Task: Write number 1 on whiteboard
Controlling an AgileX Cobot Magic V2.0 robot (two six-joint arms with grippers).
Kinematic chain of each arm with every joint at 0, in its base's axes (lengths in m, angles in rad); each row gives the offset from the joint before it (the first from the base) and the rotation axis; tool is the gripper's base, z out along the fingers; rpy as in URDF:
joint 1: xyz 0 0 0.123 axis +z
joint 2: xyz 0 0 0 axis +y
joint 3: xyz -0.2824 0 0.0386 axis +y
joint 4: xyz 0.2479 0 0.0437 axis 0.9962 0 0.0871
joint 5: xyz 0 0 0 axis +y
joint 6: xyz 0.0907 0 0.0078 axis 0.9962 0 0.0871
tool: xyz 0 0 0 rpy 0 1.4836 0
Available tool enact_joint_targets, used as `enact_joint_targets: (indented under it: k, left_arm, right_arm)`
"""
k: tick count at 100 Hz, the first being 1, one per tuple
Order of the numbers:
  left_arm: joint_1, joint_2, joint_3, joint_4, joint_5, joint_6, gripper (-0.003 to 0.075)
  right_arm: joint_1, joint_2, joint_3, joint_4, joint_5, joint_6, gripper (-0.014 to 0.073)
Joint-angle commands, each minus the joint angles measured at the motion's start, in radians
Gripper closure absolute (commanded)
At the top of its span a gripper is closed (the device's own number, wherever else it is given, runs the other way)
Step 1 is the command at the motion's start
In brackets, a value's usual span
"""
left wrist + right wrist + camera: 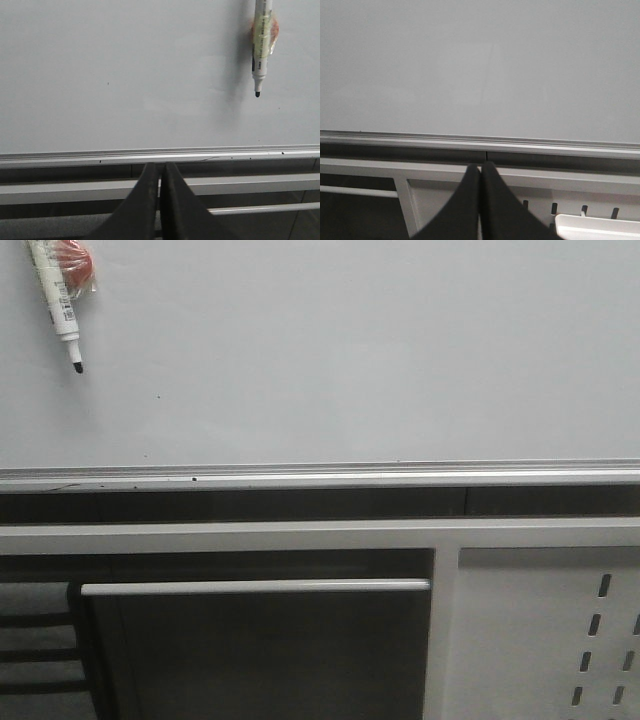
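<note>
Both grippers, L (160, 200) & R (480, 200), jaws closed, empty.

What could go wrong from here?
1. Both grippers, left and right, are shut and empty; the marker is stuck high on the whiteboard, so a grab could knock it off.
2. Its tip is uncapped and could leave a stray mark.
3. No stroke is drawn yet; specks could be mistaken for ink.

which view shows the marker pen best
The left wrist view: the marker pen hangs nearly upright against the whiteboard, with its black tip and taped orange holder clear. The front view catches the marker pen only in its upper left corner, tilted and cropped. The right wrist view shows none of it.
</note>
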Motion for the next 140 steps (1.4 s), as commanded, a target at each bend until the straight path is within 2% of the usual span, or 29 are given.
enact_joint_targets:
  k: [1, 91, 101, 114, 134, 140]
  left_arm:
    - [-0.004, -0.022, 0.041, -0.008, -0.073, -0.01, 0.0741]
    - [-0.004, -0.022, 0.041, -0.01, -0.091, -0.01, 0.0741]
    - [-0.004, -0.022, 0.041, -0.093, -0.116, -0.01, 0.0741]
    - [-0.004, -0.022, 0.041, -0.257, -0.152, -0.01, 0.0741]
    - [-0.004, -0.022, 0.037, -0.611, -0.184, -0.01, 0.0741]
    - [-0.004, -0.022, 0.028, -0.701, -0.184, -0.01, 0.0741]
  right_arm:
    - [-0.006, -0.017, 0.028, -0.01, -0.073, 0.0, 0.0659]
    - [-0.006, -0.017, 0.028, 0.007, -0.077, 0.0, 0.0659]
    - [-0.006, -0.017, 0.028, 0.085, -0.089, 0.0, 0.0659]
    - [-0.006, -0.017, 0.026, 0.253, -0.118, 0.0, 0.0659]
    - [-0.006, -0.017, 0.022, 0.61, -0.149, 0.0, 0.0657]
    - [-0.006, -0.017, 0.008, 0.641, -0.138, 0.0, 0.0657]
